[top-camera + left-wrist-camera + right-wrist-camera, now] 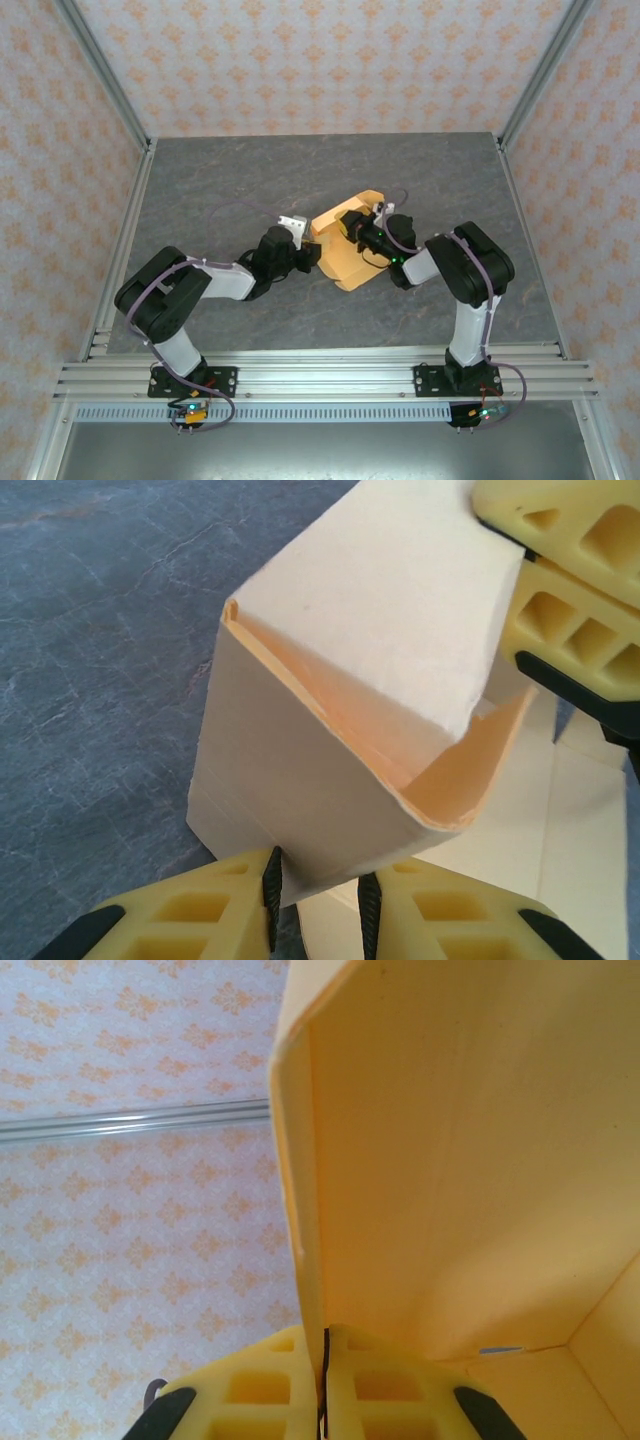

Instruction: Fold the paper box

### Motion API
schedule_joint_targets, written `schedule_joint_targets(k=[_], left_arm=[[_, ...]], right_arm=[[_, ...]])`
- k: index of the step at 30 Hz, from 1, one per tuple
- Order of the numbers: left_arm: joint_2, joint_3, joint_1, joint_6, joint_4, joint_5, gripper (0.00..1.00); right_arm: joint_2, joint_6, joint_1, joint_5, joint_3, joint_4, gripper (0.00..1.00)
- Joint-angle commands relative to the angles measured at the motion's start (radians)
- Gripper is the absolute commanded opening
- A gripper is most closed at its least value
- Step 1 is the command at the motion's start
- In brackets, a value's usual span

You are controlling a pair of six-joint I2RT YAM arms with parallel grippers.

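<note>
Left of the paper box (pixel 345 252), the left gripper (pixel 317 908) sits low by the bench (pixel 200 190), its jaws narrow and straddling the box's lower left edge. One pad looks to touch the cardboard while a sliver of gap shows at the other, so whether it truly pinches cannot be told. The box itself stands half-formed and tilted at mid-bench, directly between the two grippers and touching both. Its long axis runs roughly away from the arm bases, leaning a little to the right. On its left face a folded-over panel meets the side wall at a seam that gapes, showing the orange inner side. At the box's back, the right gripper (pixel 325 1375) is closed flat on one thin upright wall, holding that side raised. The two arms look about equally near, but the right one serves as the anchor. So the coming move probably turns on the left gripper, which lies on the side of the gaping seam and would have to press rightward into the box to close it.
</note>
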Motion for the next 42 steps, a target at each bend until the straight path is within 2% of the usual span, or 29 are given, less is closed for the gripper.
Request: schedule_joint_targets(k=[1,7,14,21,28,37,40,42], left_arm=[[0.014,0.018,-0.012,-0.032,0.065,-0.094,0.29],[0.054,0.019,-0.018,-0.058,0.092,-0.211,0.24],[0.063,0.024,-0.020,-0.076,0.082,-0.303,0.21],[0.095,0.066,-0.021,-0.076,0.081,-0.336,0.22],[0.148,0.088,-0.021,-0.047,0.139,-0.340,0.23],[0.198,0.079,-0.021,0.048,0.274,-0.304,0.44],[0.191,0.069,-0.019,0.075,0.286,-0.334,0.43],[0.185,0.059,-0.019,0.096,0.306,-0.340,0.36]], right_arm=[[0.015,0.072,0.042,0.098,-0.029,0.061,0.06],[-0.008,0.108,0.139,0.285,-0.055,0.046,0.06],[-0.020,0.129,0.177,0.361,-0.074,0.029,0.06],[-0.065,0.123,0.231,0.443,-0.089,-0.031,0.07],[-0.100,0.129,0.244,0.457,-0.092,-0.089,0.08],[-0.100,0.191,0.248,0.477,-0.090,-0.130,0.09],[-0.109,0.208,0.249,0.466,-0.089,-0.155,0.09],[-0.114,0.215,0.249,0.460,-0.087,-0.165,0.09]])
